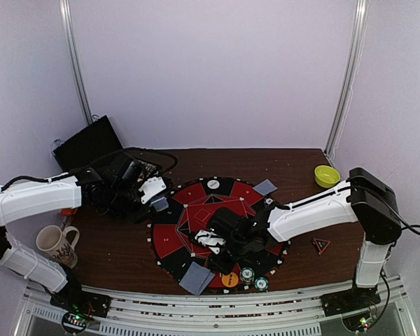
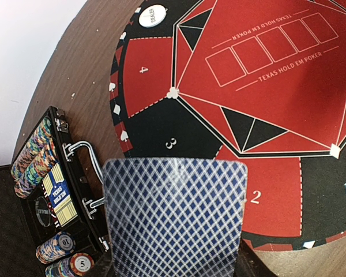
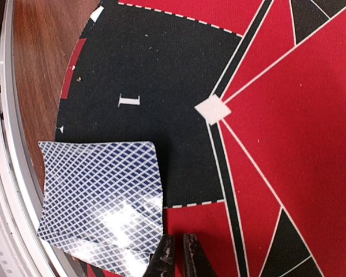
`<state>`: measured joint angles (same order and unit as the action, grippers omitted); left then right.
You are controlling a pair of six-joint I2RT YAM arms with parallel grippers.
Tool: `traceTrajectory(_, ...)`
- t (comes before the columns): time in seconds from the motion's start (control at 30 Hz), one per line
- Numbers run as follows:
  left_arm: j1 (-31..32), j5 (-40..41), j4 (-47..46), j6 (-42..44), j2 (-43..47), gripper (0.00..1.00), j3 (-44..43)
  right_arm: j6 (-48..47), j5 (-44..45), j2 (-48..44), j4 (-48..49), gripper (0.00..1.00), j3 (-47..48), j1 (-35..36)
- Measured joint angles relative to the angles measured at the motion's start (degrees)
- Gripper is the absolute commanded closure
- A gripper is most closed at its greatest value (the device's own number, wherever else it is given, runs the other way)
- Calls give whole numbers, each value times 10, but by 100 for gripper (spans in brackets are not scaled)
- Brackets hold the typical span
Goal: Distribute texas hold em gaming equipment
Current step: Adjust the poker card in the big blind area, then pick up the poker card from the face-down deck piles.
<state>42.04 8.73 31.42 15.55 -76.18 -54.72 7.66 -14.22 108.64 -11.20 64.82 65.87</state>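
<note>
Over the red-and-black mat (image 2: pixel 265 75): one card held, one laid

Your left gripper (image 1: pixel 156 197) is clamped on the held card (image 2: pixel 176 219), diamond-backed, above seat 3. Your right gripper (image 3: pixel 176 254), jaws together and empty, sits just beside a glossy loose card (image 3: pixel 101 202) at seat 1. Two striped chip stacks (image 1: pixel 246 274) and one orange button (image 1: pixel 229 279) lie nearby.

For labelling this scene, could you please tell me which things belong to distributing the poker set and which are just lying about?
Part of the job: held card, dealt card, chip stacks, orange button, dealer button, poker mat, chip case.

Lying about: yellow bowl, white mug.
</note>
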Motion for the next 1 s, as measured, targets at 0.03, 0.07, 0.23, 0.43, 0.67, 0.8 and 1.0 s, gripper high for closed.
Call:
traceTrajectory(0.03, 0, 0, 0, 0, 0, 48, 0, 0, 0, -2, -3, 87, -1, 0)
traceTrajectory(0.07, 0, 0, 0, 0, 0, 48, 0, 0, 0, -6, -6, 86, -3, 0)
traceTrajectory(0.23, 0, -5, 0, 4, 0, 48, 0, 15, -18, -51, -6, 58, -22, -23)
traceTrajectory(0.43, 0, -23, 0, 17, 0, 49, 0, 71, -114, -122, 65, 24, -17, -139)
traceTrajectory(0.67, 0, -54, 0, 38, 0, 49, -9, 181, -215, -57, 205, 24, 74, -219)
traceTrajectory(0.8, 0, -67, -4, 52, -1, 49, -28, 221, -247, 22, 243, 23, 147, -218)
traceTrajectory(1.0, 0, -80, -15, 65, -10, 49, -44, 270, -303, 92, 299, 0, 182, -207)
